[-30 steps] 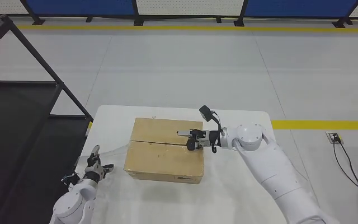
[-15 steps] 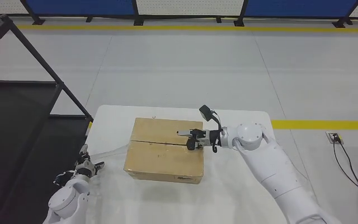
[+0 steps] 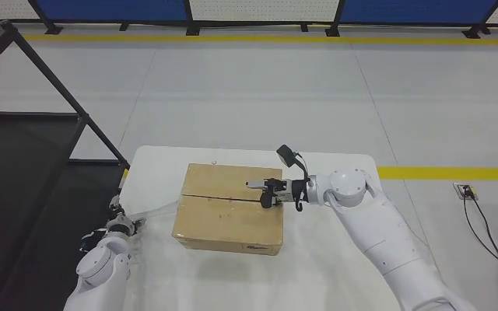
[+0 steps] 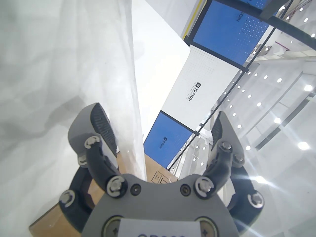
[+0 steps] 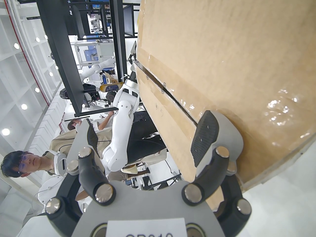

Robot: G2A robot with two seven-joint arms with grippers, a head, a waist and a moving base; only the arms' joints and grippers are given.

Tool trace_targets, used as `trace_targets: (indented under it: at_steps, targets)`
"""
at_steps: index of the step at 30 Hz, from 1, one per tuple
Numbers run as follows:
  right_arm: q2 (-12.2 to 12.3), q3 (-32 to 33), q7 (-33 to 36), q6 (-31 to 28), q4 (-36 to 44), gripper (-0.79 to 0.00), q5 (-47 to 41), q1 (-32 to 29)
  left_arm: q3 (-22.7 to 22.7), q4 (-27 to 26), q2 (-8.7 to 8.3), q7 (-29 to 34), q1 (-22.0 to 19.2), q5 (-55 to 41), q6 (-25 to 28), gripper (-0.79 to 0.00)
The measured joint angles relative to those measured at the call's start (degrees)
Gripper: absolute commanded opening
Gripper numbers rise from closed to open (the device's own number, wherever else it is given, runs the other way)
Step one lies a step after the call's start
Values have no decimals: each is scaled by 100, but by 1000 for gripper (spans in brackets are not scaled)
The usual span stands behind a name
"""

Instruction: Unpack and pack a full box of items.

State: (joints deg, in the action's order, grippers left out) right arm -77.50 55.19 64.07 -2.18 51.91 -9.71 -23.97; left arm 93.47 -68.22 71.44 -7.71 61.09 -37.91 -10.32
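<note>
Box closed; seam just beside my right gripper;
fingers there spread and empty; same on my left gripper.

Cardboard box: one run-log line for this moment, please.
cardboard box: flaps closed, on table | right gripper: open, at flap seam | left gripper: open, at table edge

A white-covered table lies beneath the right pincer, and its edge sits at the left pincer. A black metal frame stands on the left pincer's outer side. Far ahead of both pincers, a yellow floor line runs before blue panels. A floor socket sits well outward of the right pincer.
</note>
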Motion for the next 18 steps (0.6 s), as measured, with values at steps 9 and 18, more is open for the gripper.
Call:
trace_targets:
  at_steps: [9,18]
  targets:
    - [6,-11,8,36,43,0,17,-1,50,-115,35,112,16,-99,563,0]
    - [13,-5,-13,53,85,0,0,-38,161,-922,76,3,373,-200,1097,0]
